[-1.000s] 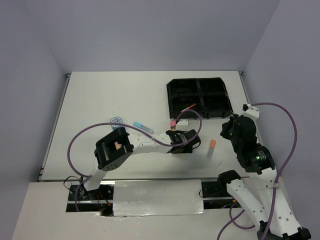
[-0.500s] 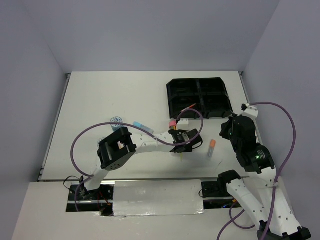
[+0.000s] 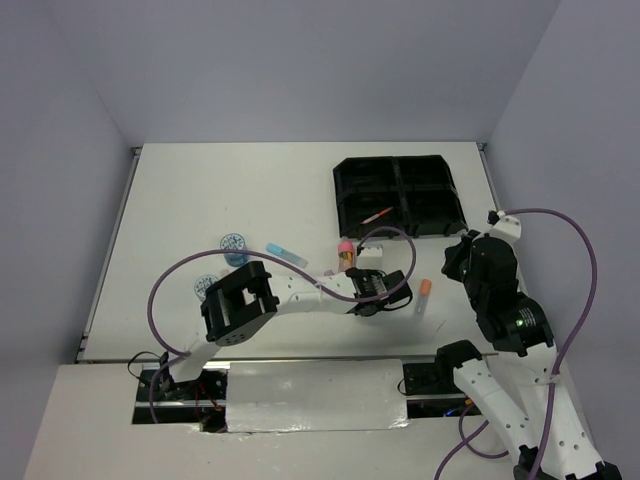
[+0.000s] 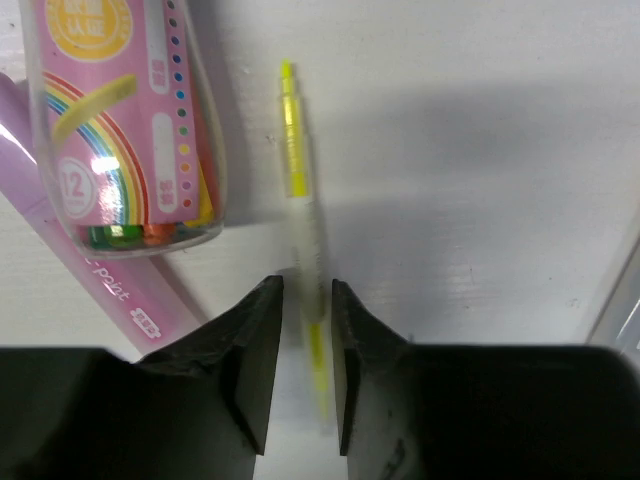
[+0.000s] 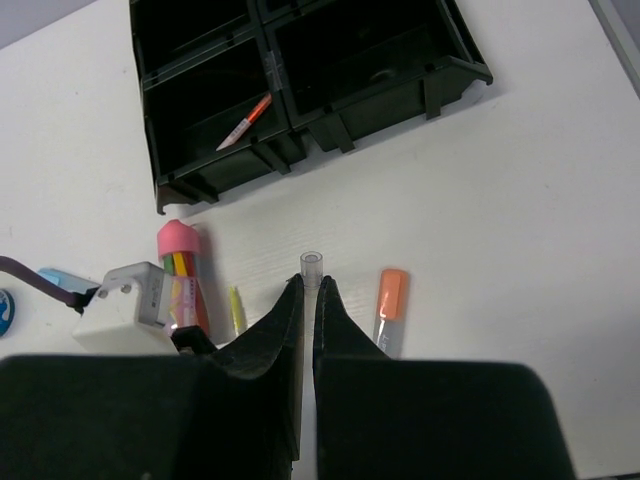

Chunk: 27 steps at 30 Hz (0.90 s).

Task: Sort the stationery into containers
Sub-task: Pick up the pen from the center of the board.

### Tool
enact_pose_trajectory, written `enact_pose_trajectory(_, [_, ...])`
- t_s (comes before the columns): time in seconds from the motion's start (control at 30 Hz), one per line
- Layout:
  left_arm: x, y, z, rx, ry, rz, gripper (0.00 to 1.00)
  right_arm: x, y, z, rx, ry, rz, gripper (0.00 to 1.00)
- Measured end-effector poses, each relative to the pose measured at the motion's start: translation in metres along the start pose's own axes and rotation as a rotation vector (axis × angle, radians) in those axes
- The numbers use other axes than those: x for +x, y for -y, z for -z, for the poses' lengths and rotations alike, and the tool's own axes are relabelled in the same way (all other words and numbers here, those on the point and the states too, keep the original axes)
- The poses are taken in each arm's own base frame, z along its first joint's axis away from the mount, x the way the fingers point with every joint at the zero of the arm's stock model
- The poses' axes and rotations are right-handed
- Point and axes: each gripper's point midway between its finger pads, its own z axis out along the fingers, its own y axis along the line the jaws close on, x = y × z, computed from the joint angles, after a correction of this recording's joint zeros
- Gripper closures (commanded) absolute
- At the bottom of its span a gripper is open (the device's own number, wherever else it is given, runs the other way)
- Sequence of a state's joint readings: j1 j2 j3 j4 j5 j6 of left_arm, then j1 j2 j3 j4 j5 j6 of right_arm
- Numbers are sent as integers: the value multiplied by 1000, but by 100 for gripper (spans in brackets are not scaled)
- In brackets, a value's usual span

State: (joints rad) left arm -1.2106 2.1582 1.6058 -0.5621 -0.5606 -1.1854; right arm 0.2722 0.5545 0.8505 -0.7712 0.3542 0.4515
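Left gripper: your left gripper [image 4: 306, 290] straddles the thin yellow pen [image 4: 296, 160] of translucent plastic. Its matte black fingers [image 4: 255, 350] stand narrowly apart, with a sliver of table showing on each side of the barrel, so you see no clamp on it.
Yellow pen: it lies flat on the white matte table [image 3: 250, 190], low centre in the top view. In the left wrist view it runs from between the fingers toward the top edge.
Right gripper: your right gripper [image 5: 307, 300] has its tapered black fingers closed on a thin clear stick, at the right of the top view.
Pink-capped tube [image 4: 130, 130]: a clear round plastic cylinder with a domed pink cap and a glossy rainbow label. It lies just left of the yellow pen without touching it, and it overlaps a pale pink flat stick [image 4: 100, 275] with printed lettering.
Black tray [image 3: 398, 190]: rigid plastic with four rectangular compartments, at the upper right of the top view. A thin orange pen [image 3: 377, 215] lies slanted in its lower left compartment.
Orange-capped marker [image 3: 423, 294]: short with a pale barrel, lying near the right of your left gripper.
Left side: the round blue-white upper tape roll [image 3: 233, 243] and lower tape roll [image 3: 206, 287] lie flat, well apart from the tray. A blue-capped marker [image 3: 285, 252] lies between them and the tube.
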Motion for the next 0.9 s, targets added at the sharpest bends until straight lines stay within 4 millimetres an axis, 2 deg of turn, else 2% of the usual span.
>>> enact_pose_trajectory(0.13, [6, 3, 2, 4, 6, -14, 84, -2, 0, 3, -8, 13, -6, 100])
enact_pose_trajectory(0.2, [8, 6, 3, 11, 10, -19, 89, -2, -1, 4, -15, 14, -8, 100])
enact_pose_trajectory(0.27, [9, 8, 2, 19, 11, -18, 100, -3, -2, 5, -24, 16, -10, 100])
enact_pose_trajectory(0.47, [11, 23, 3, 91, 17, -26, 100, -5, -5, 10, -52, 27, -21, 100])
enact_pose_trajectory(0.57, [20, 20, 15, 152, 5, -57, 100, -6, -10, 12, -79, 31, -30, 100])
enact_pose_trajectory(0.7, [32, -22, 51, 202, -20, -160, 100, -15, -22, 20, -152, 70, -74, 100])
enact_pose_trajectory(0.77, [19, -31, 82, 295, 20, -189, 100, -25, -31, 29, -215, 115, -114, 100])
enact_pose_trajectory(0.9, [-33, -30, 167, 610, 211, -145, 100, -47, -65, 48, -425, 205, -193, 100])
